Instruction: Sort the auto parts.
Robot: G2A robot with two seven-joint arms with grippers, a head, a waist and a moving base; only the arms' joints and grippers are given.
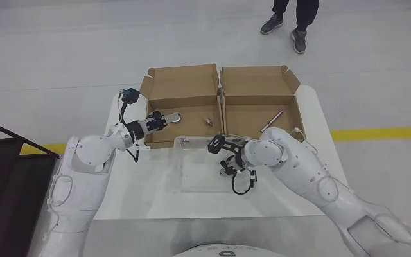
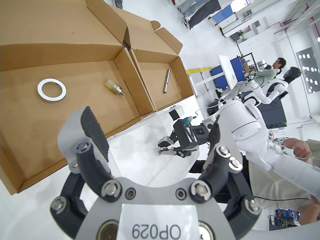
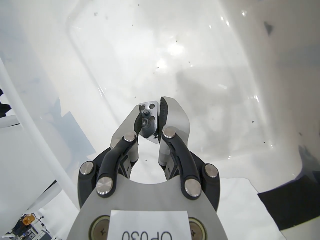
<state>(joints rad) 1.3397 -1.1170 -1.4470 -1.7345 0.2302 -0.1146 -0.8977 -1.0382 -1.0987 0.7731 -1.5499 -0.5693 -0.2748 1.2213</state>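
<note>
Top view shows the right arm bent inward at the elbow, with the right gripper [image 1: 216, 142] low inside the clear plastic bin [image 1: 192, 183] on the white surface [image 1: 128, 199]. Its fingers [image 3: 172, 116] are pinched tight on a small flat metal plate with drilled holes [image 3: 149, 118]. The left arm stretches forward, with the left gripper [image 1: 156, 121] over the left side of the left cardboard box [image 1: 192, 114]. Its fingers are spread wide with nothing between them. A steel ring [image 1: 174, 118] and a short cream-capped metal stud [image 1: 208, 121] lie in that box. A slim metal rod [image 1: 271, 121] lies in the right cardboard box [image 1: 252, 122].
</note>
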